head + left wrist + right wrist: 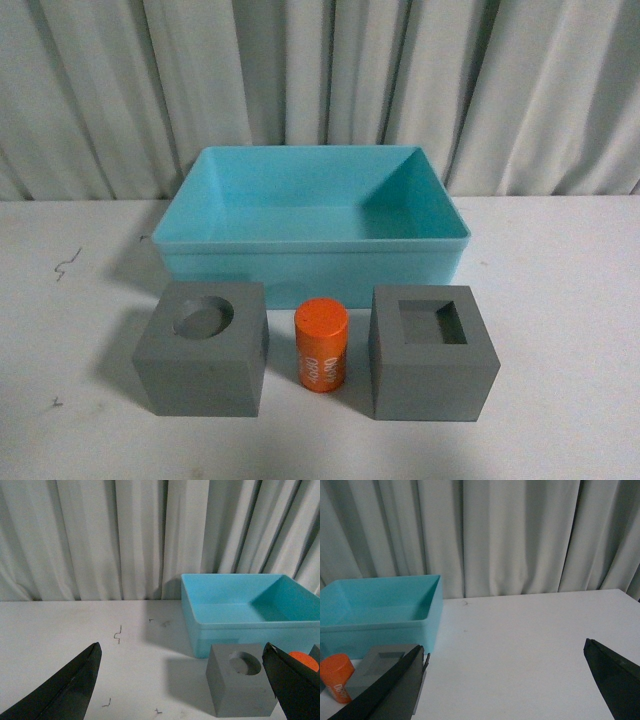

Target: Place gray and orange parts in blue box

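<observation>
- Turquoise plastic forms the blue box point(310, 268), which sits open side up on the white table point(560, 300) near the curtain point(320, 70). Its long axis runs left to right across the front view.
- Just in front of it stand three parts in a row, apart from one another. The gray cube with a round recess point(205, 365) is on the left, the orange cylinder point(321, 345) in the middle, and the gray cube with a square recess point(432, 375) on the right.
- Both recesses face up.
- The cylinder stands on end with its long axis vertical. White lettering runs up its side but is too small to read.
- The left gripper point(181, 646) has its jaws wide apart and holds nothing. One finger hides most of the cylinder in that view.
- The right gripper point(503, 646) is likewise spread and holds nothing. One finger covers part of the square-recess cube, and the picture's edge cuts off the round-recess cube.
- Neither arm shows in the front view.
</observation>
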Robot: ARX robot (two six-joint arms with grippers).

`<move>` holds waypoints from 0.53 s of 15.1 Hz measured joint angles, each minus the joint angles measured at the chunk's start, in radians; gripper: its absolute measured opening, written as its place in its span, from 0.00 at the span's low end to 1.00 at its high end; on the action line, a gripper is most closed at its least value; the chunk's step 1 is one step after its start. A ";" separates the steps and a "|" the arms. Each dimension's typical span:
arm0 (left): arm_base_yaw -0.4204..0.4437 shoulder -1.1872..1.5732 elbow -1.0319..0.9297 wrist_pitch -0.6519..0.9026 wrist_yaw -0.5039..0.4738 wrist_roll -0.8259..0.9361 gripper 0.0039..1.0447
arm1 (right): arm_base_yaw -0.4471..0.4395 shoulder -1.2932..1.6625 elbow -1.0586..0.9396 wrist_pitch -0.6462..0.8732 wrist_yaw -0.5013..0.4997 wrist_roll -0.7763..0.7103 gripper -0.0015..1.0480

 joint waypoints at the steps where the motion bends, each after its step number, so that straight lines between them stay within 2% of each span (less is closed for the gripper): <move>1: 0.000 0.000 0.000 0.000 0.000 0.000 0.94 | 0.000 0.000 0.000 0.000 0.000 0.000 0.94; 8: 0.000 0.000 0.000 0.000 0.000 0.000 0.94 | 0.000 0.000 0.000 0.000 0.000 0.000 0.94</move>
